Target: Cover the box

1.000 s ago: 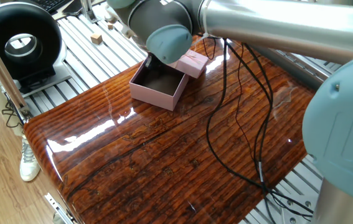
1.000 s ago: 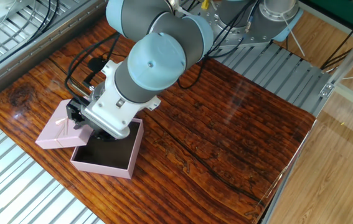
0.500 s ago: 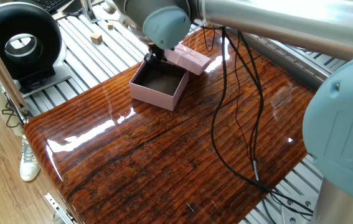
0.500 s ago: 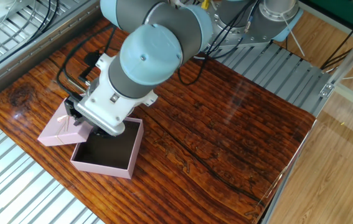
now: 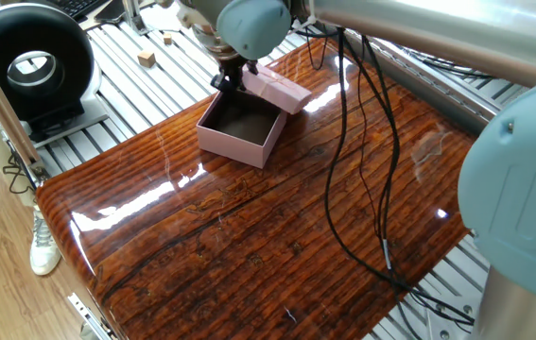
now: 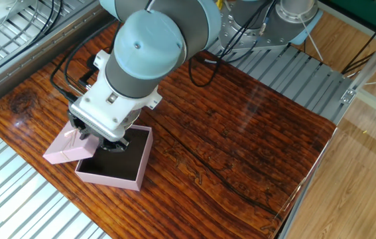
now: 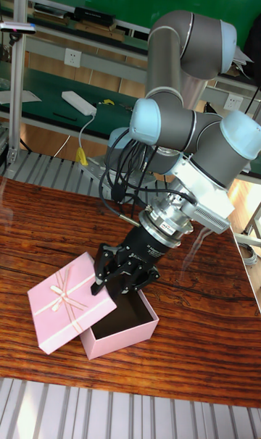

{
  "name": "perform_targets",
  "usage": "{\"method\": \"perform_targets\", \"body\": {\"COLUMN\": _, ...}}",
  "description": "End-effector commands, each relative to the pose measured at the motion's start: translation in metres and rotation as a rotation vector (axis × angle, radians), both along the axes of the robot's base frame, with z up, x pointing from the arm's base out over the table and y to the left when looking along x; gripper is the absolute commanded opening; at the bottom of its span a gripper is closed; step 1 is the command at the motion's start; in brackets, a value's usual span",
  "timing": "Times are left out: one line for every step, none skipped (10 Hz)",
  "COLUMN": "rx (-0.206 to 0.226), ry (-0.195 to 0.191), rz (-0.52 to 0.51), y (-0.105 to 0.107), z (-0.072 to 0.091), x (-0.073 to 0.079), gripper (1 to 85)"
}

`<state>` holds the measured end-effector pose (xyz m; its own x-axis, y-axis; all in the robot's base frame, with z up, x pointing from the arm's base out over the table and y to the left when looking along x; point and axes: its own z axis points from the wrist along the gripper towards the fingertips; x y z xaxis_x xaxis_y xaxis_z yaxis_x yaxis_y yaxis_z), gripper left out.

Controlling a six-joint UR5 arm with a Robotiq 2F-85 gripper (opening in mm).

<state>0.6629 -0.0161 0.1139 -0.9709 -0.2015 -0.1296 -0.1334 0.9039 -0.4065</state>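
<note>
The box is a pale pink square base with a dark inside, standing open on the wooden table. It also shows in the other fixed view and in the tall view. The pink lid with its ribbon bow hangs tilted beside the box, its inner edge raised over the box's rim. My gripper is shut on that raised edge of the lid. In one fixed view the gripper is just behind the box, with the lid lifted next to it.
Black cables trail over the tabletop right of the box. A round black device and a small wooden block sit on the slatted aluminium frame around the table. The table's front edge drops to the floor.
The gripper has risen with the lid's edge in it. The lid now tilts more steeply and sits higher beside the box. The box has not moved.
</note>
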Motion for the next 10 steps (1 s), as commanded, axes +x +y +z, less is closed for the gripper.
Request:
{"method": "perform_targets", "body": {"rx": 0.029, "ry": -0.008, "rz": -0.018, "y": 0.003, "z": -0.001, "x": 0.002, "gripper": 38.3}}
{"method": "perform_targets", "body": {"rx": 0.012, "ry": -0.008, "rz": -0.017, "y": -0.001, "z": 0.0, "x": 0.002, "gripper": 38.3}}
{"method": "perform_targets", "body": {"rx": -0.018, "ry": -0.006, "rz": 0.004, "y": -0.007, "z": 0.003, "x": 0.004, "gripper": 37.0}}
{"method": "perform_targets", "body": {"rx": -0.069, "ry": 0.003, "rz": 0.056, "y": -0.016, "z": 0.008, "x": 0.007, "gripper": 33.7}}
{"method": "perform_targets", "body": {"rx": -0.118, "ry": 0.01, "rz": 0.12, "y": -0.023, "z": 0.014, "x": 0.013, "gripper": 33.7}}
{"method": "perform_targets", "body": {"rx": -0.147, "ry": 0.016, "rz": 0.188, "y": -0.025, "z": 0.016, "x": 0.019, "gripper": 33.7}}
{"method": "perform_targets", "body": {"rx": -0.179, "ry": 0.034, "rz": 0.243, "y": -0.028, "z": 0.019, "x": 0.022, "gripper": 33.7}}
{"method": "perform_targets", "body": {"rx": -0.233, "ry": 0.052, "rz": 0.294, "y": -0.037, "z": 0.025, "x": 0.025, "gripper": 34.0}}
{"method": "perform_targets", "body": {"rx": -0.299, "ry": 0.063, "rz": 0.351, "y": -0.046, "z": 0.033, "x": 0.031, "gripper": 34.0}}
{"method": "perform_targets", "body": {"rx": -0.33, "ry": 0.068, "rz": 0.401, "y": -0.048, "z": 0.037, "x": 0.037, "gripper": 33.7}}
